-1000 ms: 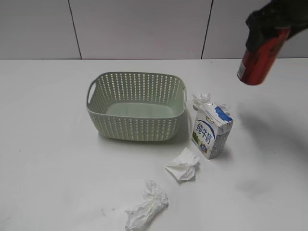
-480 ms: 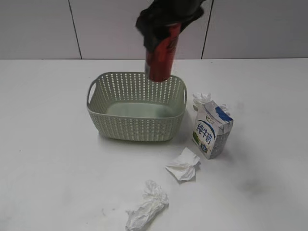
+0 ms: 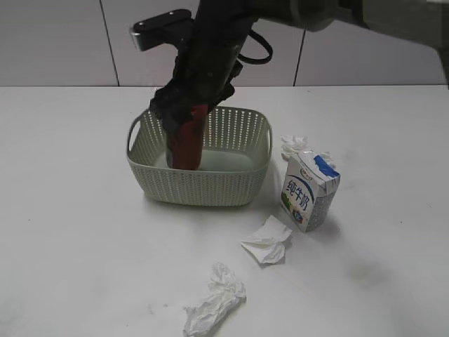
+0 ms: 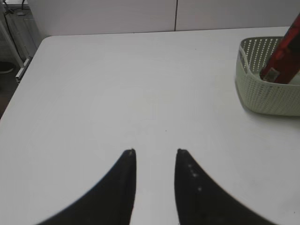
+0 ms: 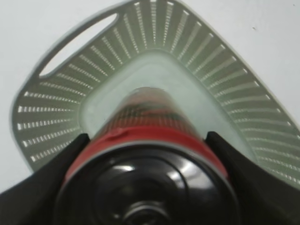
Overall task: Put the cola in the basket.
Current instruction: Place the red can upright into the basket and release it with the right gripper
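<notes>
Change: the cola (image 3: 186,144) has come leftward and down from above the far rim; its lower end is now inside the basket (image 3: 200,187), in the left half.
Right arm pose: it reaches in from the upper right of the exterior view, across the middle, and slants down over the basket's back wall, wrist above the rim.
Right end effector (image 3: 184,116): clamped on the cola near its upper part, one dark finger on either side of the can in the right wrist view (image 5: 145,154).
Cola: tilted, top leaning toward the arm; whether its base touches the basket floor cannot be told.
Left end effector (image 4: 154,152): fingers spread with a gap between the tips, high over bare desk (image 4: 117,93), well apart from the basket.
Hidden: the can's top is covered by the end effector in the exterior view; the left wrist view cuts the basket (image 4: 267,98) at the right edge.
Around: milk carton (image 3: 309,191) just right of the basket; crumpled tissues (image 3: 268,241) in front.
</notes>
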Robot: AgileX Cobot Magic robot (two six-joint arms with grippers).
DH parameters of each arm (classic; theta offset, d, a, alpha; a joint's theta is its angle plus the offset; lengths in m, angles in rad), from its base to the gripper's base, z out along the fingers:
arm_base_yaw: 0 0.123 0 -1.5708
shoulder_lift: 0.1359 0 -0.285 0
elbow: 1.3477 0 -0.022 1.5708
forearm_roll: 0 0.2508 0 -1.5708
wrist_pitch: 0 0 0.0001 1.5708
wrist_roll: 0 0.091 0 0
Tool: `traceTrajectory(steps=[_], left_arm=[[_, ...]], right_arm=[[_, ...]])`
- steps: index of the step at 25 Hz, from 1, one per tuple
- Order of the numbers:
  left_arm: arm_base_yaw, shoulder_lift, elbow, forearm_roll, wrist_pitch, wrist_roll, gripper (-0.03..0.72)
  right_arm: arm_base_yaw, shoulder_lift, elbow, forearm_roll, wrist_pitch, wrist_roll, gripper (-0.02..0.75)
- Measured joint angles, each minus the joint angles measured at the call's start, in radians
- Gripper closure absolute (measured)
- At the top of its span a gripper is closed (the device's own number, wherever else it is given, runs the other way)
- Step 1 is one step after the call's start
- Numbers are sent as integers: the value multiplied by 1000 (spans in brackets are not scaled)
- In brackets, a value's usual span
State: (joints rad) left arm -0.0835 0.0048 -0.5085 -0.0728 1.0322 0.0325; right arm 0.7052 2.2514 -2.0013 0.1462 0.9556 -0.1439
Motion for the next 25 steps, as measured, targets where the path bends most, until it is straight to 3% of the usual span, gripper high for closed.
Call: traceTrajectory(steps=[13, 18, 25], left_arm=[[0, 0, 0, 0, 0, 0, 460], [0, 0, 0, 0, 0, 0, 460], [0, 0, 0, 0, 0, 0, 460]], right_arm=[[0, 36, -1, 10, 36, -77, 216], [0, 36, -8, 13, 27, -80, 162], [0, 36, -64, 39, 12, -80, 154]])
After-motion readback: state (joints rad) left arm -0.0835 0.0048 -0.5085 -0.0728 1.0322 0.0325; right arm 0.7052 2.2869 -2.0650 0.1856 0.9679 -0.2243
